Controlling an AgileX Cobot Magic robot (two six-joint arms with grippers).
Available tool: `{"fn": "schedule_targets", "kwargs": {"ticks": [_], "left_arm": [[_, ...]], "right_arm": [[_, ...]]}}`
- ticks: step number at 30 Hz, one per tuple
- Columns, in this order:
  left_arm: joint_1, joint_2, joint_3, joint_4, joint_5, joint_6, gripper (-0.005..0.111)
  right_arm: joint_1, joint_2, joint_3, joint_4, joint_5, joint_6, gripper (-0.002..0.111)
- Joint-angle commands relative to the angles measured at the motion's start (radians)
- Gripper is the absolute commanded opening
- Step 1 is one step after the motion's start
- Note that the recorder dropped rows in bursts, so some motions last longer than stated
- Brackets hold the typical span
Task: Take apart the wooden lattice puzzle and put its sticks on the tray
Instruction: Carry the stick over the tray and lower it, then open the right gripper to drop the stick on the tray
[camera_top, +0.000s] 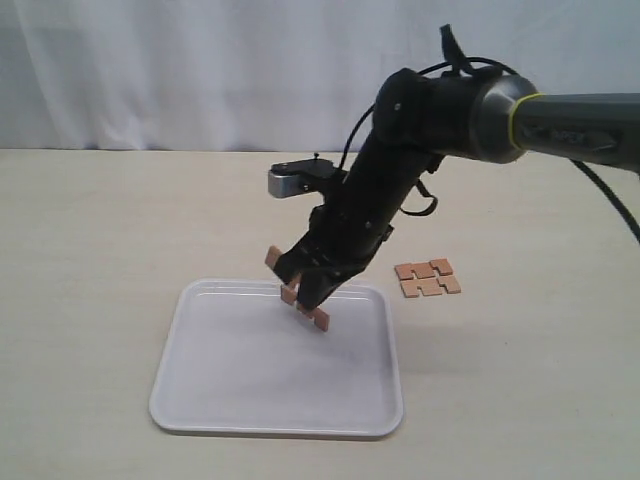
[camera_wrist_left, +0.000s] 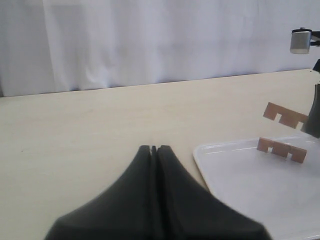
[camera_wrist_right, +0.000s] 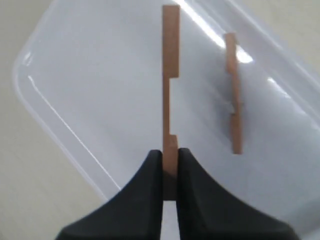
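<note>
- Beige tabletop (camera_top: 100, 220), exterior view: right gripper (camera_top: 300, 275) pinches a stick (camera_top: 273, 257) over the tray (camera_top: 230, 375); two more sticks (camera_top: 428, 278) lie just right of it.
- Left wrist view: left gripper (camera_wrist_left: 154, 148) closed, empty, farther off.
- Right wrist view: stick points straight out from the jaws, parallel to the laid stick (camera_wrist_right: 233, 95).

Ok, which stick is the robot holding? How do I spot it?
Find the big white tray on the table. Over its far side the black right gripper points down, shut on one notched wooden stick. Only that one is pinched: a second stick sits lower at the tray, and two more sticks lie flat beside the tray.
</note>
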Motion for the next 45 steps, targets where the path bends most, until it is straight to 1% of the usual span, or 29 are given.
{"fn": "schedule_targets", "kwargs": {"ticks": [1,4,9,23,26,30,38,41,45], "left_arm": [[0.000,-0.003,0.002,-0.001,-0.011,-0.003,0.000],[0.000,-0.003,0.002,-0.001,-0.011,-0.003,0.000],[0.000,-0.003,0.002,-0.001,-0.011,-0.003,0.000],[0.000,-0.003,0.002,-0.001,-0.011,-0.003,0.000],[0.000,-0.003,0.002,-0.001,-0.011,-0.003,0.000],[0.000,-0.003,0.002,-0.001,-0.011,-0.003,0.000],[0.000,-0.003,0.002,-0.001,-0.011,-0.003,0.000],[0.000,-0.003,0.002,-0.001,-0.011,-0.003,0.000],[0.000,-0.003,0.002,-0.001,-0.011,-0.003,0.000]], "right_arm": [[0.065,-0.013,-0.003,-0.023,-0.022,-0.018,0.004],[0.107,-0.013,-0.003,-0.074,-0.038,-0.018,0.004],[0.164,-0.007,-0.003,-0.221,-0.062,0.022,0.004],[0.166,0.088,-0.001,-0.216,-0.111,0.036,0.005],[0.166,0.094,-0.001,-0.216,-0.132,0.036,0.011],[0.166,0.103,-0.001,-0.216,-0.134,0.036,0.022],[0.166,0.103,-0.003,-0.216,-0.134,0.050,0.050],[0.166,0.092,-0.003,-0.214,-0.134,0.050,0.055],[0.166,0.067,-0.003,-0.211,-0.134,0.088,0.059]]}}
